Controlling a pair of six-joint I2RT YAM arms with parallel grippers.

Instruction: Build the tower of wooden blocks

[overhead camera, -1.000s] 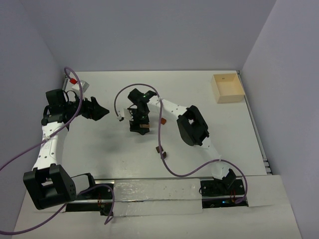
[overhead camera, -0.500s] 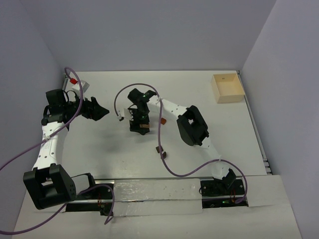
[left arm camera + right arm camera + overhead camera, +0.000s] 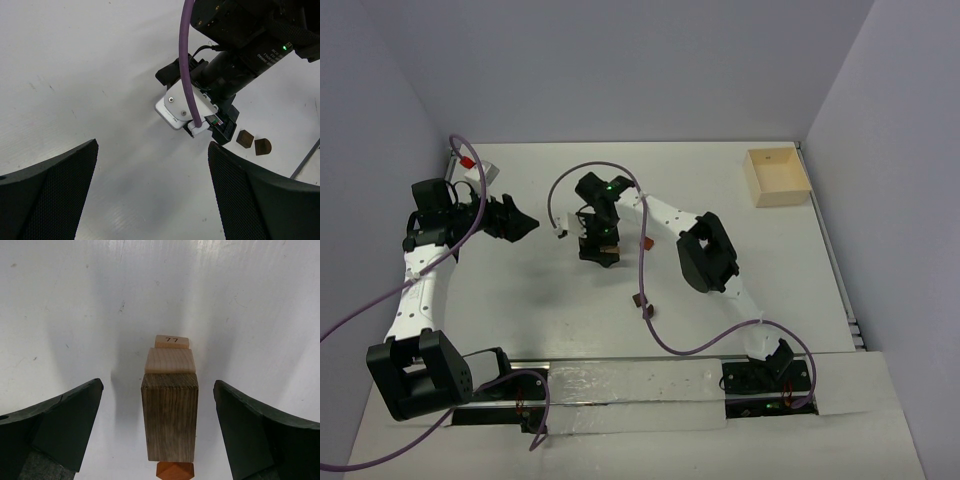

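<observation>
Wood block tower (image 3: 170, 405): in the right wrist view it sits centre frame and lower centre. It is made of a dark brown grained block, a light tan block (image 3: 169, 361) behind it, and a small pale piece marked "77" (image 3: 172, 341) at the far end. An orange-brown piece (image 3: 175, 471) below is cut off by the bottom edge. Can't tell from this angle how the pieces rest on each other.

Right end effector (image 3: 158, 390): wide open. The fingers flank the tower left and right with a clear gap on both sides and no contact.

In the top view the tower is almost fully hidden under that end effector, left of centre on the white table (image 3: 520, 300).

The left wrist view shows two small dark brown pieces (image 3: 253, 142) at centre right, flat on the table just beside the right end effector. Can't tell whether they belong to the stack. The purple cable (image 3: 186, 60) and a white module (image 3: 182, 107) block part of that area.

Left end effector (image 3: 152, 145): also wide open with nothing between the fingers. It sits at the left of the top view, well apart from the tower.

Two tiny dark bits (image 3: 636, 299) lie loose to the right of the tower, too small to make out. A pale square wooden box with raised walls (image 3: 777, 177) sits at the upper right, far from everything.
</observation>
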